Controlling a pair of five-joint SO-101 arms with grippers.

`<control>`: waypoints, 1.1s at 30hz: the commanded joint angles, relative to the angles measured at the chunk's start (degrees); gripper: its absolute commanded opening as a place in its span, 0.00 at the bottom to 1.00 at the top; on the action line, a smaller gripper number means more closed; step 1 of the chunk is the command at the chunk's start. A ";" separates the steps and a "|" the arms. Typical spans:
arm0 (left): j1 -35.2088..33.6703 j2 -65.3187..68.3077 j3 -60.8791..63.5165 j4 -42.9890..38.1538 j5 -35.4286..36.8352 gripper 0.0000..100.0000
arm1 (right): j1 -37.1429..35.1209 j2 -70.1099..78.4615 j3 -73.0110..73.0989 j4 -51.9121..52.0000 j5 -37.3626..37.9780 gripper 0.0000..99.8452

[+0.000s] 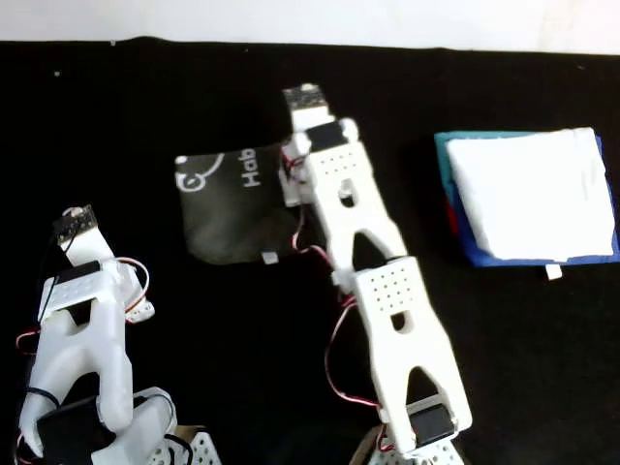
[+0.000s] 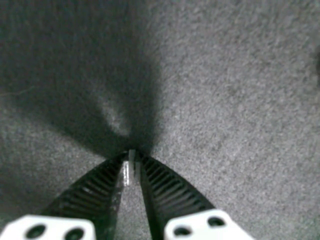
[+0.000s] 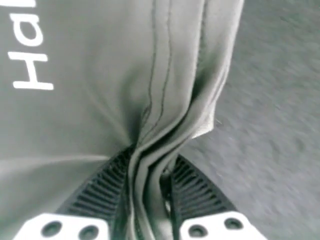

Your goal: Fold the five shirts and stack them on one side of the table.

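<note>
A black shirt (image 1: 231,201) with white print lies partly folded on the black table, left of centre. My right gripper (image 3: 145,165) is shut on a bunched, stitched edge of this black shirt (image 3: 100,85); in the high view that gripper (image 1: 289,160) sits at the shirt's right edge. At the right side of the table a stack of folded shirts (image 1: 528,194) lies with a white one on top and blue, teal and red edges beneath. My left gripper (image 2: 131,161) is shut with nothing in it, tips close over the bare cloth, at the near left (image 1: 76,225).
The black table cloth (image 1: 145,97) stretches bare along the far side and between the black shirt and the stack. Both arm bases (image 1: 291,446) stand at the near edge. A small white tag (image 1: 553,272) sticks out near the stack.
</note>
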 commanded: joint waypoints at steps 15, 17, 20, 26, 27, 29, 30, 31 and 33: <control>-0.40 -0.22 0.13 -2.37 0.09 0.01 | 12.35 -33.01 5.14 6.29 8.09 0.01; -0.40 -0.22 0.13 -2.37 0.09 0.01 | 13.14 -37.85 9.98 6.20 8.09 0.01; -0.40 -0.22 0.13 -2.37 0.09 0.01 | 14.02 -44.35 16.13 6.11 10.29 0.01; -0.40 -0.22 0.13 -2.37 0.09 0.01 | 18.15 -53.58 20.00 6.11 12.57 0.01; -0.40 -0.22 0.13 -2.37 0.09 0.01 | 19.47 -54.37 20.00 6.11 12.66 0.01; -0.40 -0.22 0.13 -2.37 0.09 0.01 | 22.02 -55.60 20.00 6.11 13.19 0.01; -0.40 -0.22 0.13 -2.37 0.09 0.01 | 23.34 -56.04 20.00 6.11 13.80 0.01; -0.40 -0.22 0.13 -2.37 0.09 0.01 | 24.84 -56.48 20.00 6.11 14.68 0.01; -0.40 -0.22 0.13 -2.37 0.09 0.01 | 27.65 -57.01 20.00 6.11 16.44 0.01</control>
